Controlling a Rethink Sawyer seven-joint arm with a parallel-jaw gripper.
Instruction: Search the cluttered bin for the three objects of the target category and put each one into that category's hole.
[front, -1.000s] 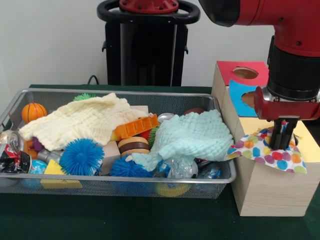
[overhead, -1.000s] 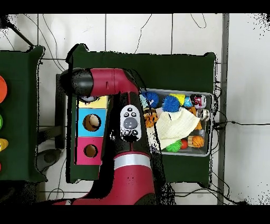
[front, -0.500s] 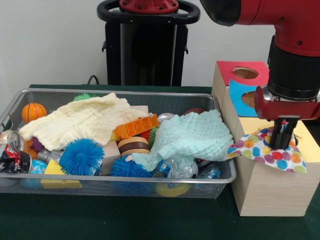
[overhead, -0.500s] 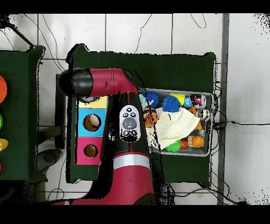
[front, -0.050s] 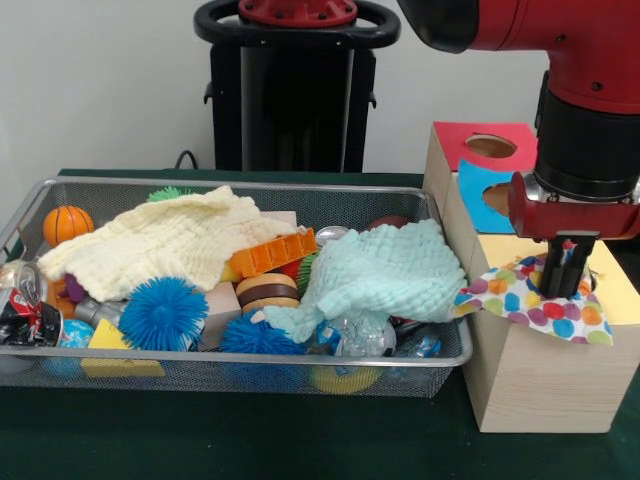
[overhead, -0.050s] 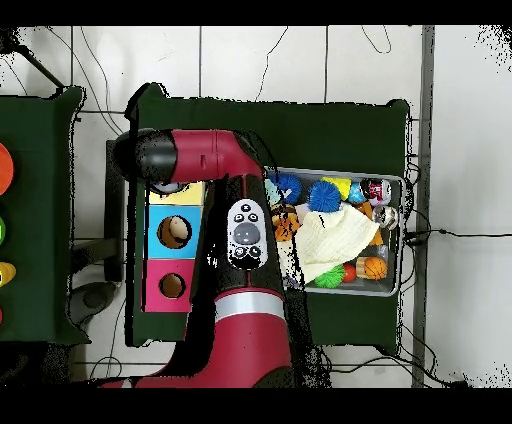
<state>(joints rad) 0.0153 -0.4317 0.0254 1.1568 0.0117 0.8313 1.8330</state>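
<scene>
Our gripper (front, -0.050s: 561, 281) pinches the spotted cloth (front, -0.050s: 528, 299) over the yellow hole (front, -0.050s: 592, 281); next we likely push it in and release.

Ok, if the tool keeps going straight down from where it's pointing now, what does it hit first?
The polka-dot cloth on the box's yellow section. The tool points straight down with its tips already at or in the cloth, seemingly over the hole, though the hole itself is covered and depth is unclear.

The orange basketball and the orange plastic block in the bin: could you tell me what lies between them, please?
In the front view, the pale yellow cloth is draped between the orange basketball and the orange plastic block.
</scene>
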